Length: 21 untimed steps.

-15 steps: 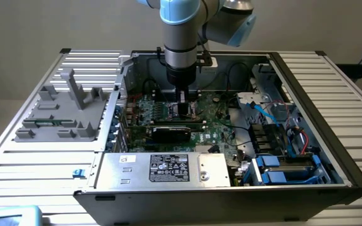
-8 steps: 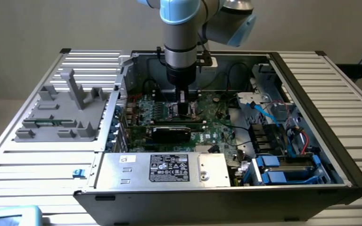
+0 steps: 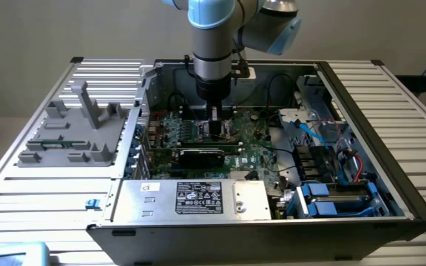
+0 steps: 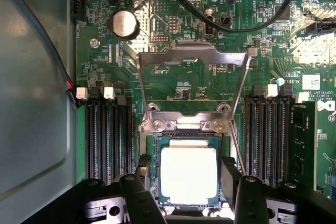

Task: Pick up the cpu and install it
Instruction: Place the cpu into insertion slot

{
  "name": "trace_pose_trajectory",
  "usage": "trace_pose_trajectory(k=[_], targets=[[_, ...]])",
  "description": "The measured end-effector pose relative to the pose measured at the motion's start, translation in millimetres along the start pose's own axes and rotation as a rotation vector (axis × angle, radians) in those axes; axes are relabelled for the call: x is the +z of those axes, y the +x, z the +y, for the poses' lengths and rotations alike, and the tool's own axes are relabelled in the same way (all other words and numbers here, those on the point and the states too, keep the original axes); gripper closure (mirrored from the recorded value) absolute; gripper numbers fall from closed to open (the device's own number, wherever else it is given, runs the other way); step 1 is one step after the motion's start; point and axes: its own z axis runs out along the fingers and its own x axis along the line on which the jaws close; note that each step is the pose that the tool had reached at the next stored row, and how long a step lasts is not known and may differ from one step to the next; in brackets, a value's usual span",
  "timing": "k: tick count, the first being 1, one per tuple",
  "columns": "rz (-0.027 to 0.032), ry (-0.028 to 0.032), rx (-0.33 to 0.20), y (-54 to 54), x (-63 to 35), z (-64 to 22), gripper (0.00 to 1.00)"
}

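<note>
CPU (image 4: 188, 174) is lying flat in the motherboard (image 4: 178, 77) socket, its load plate (image 4: 192, 85) standing open, while the end effector (image 4: 188, 195) is hovering directly above, fingers (image 4: 140, 198) spread either side, inside the computer case (image 3: 361, 105).

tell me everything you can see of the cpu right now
The cpu is a flat square chip with a pale, shiny metal top and a thin darker rim. It lies level in the socket on the green motherboard, with the metal load frame swung open beyond it. The gripper is over it with fingers open on either side, not visibly clamping it.
</note>
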Motion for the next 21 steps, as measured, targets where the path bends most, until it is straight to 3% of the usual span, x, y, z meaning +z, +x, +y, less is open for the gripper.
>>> trace_pose_trajectory(k=[6, 21], targets=[[0.0, -0.0024, 0.001, 0.0, 0.0, -1.2, 0.37], [-0.0001, -0.0014, 0.001, 0.1, -4.2, -2.9, 0.37]])
